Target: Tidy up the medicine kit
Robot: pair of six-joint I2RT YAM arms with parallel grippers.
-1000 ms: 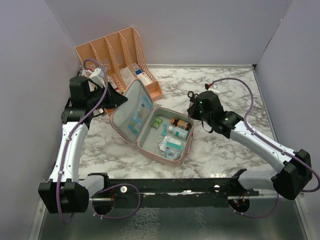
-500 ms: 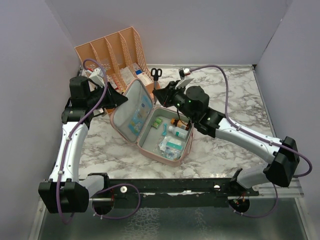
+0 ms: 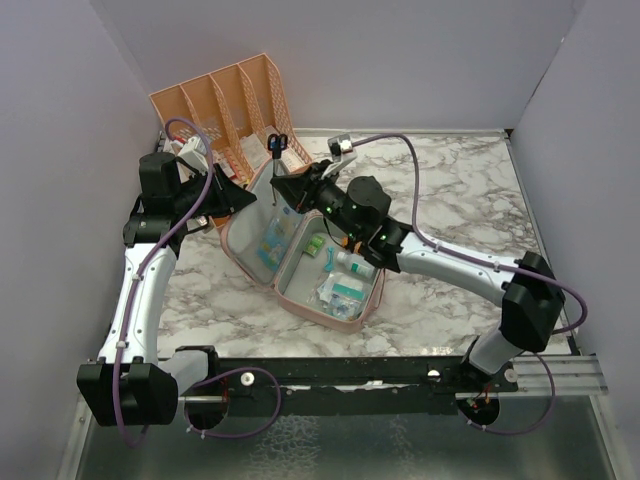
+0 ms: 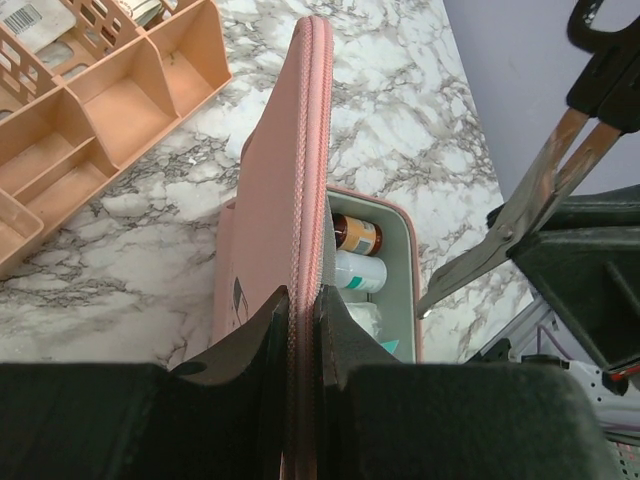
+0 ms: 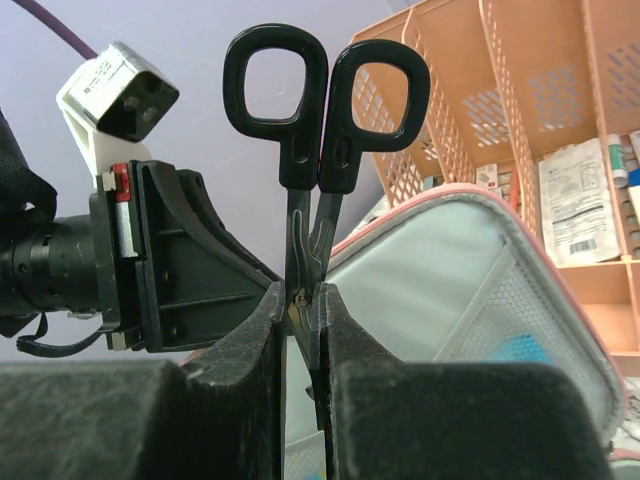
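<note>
Scissors [image 5: 297,165] poised at the open medicine kit [image 4: 270,220].
We are pinching the kit's upright lid in our left claw [image 4: 303,305], closed on its rim, while our right claw [image 5: 300,300], clamped on the scissors, is hovering beside the lid's top edge. The scissors are standing upright, handles above the claw; the open tray is lying below and in front of it on the counter [image 3: 450,180], nearest our right arm.

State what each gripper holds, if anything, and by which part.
The left gripper clamps the flat pink zip case by the edge of its raised lid. The right gripper pinches the black-handled metal scissors at the pivot.
</note>
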